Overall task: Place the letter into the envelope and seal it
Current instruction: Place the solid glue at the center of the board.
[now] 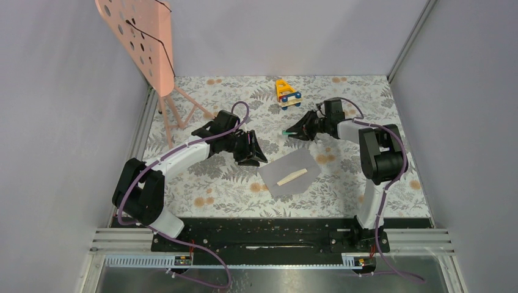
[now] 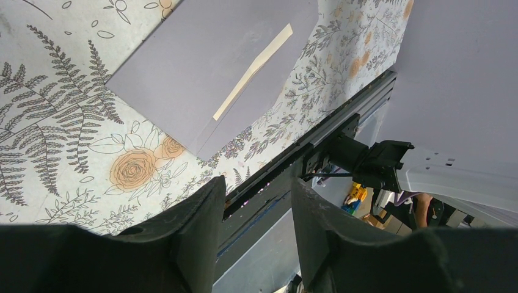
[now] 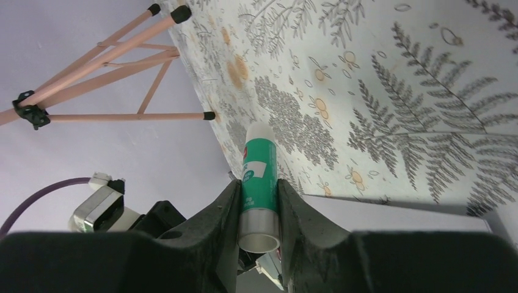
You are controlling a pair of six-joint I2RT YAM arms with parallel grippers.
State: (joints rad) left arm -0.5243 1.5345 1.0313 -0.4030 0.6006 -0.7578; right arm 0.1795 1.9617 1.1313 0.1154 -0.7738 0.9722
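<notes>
You are looking at a flat grey-lilac paper envelope [image 1: 288, 174] lying on a fern-and-rose patterned tablecloth [image 1: 214, 183], with a slim tan paper strip [image 1: 292, 177] lying across it. Your left gripper [image 1: 252, 152] is hovering just left of the envelope, jaws parted and holding nothing. Your right gripper [image 1: 300, 130], beyond the envelope, is clamping a green-and-white glue stick [image 1: 287, 132] (white end pointing outward). Plain lilac walls [image 1: 275, 30] are enclosing the table, and a yellow wooden toy car [image 1: 287, 93] is sitting farther beyond the envelope.

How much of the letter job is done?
The envelope lies flat with a tan strip showing on it; whether the letter is inside, I cannot tell. The right claw holds a glue stick; the left claw is open, empty. Sealing is left.
</notes>
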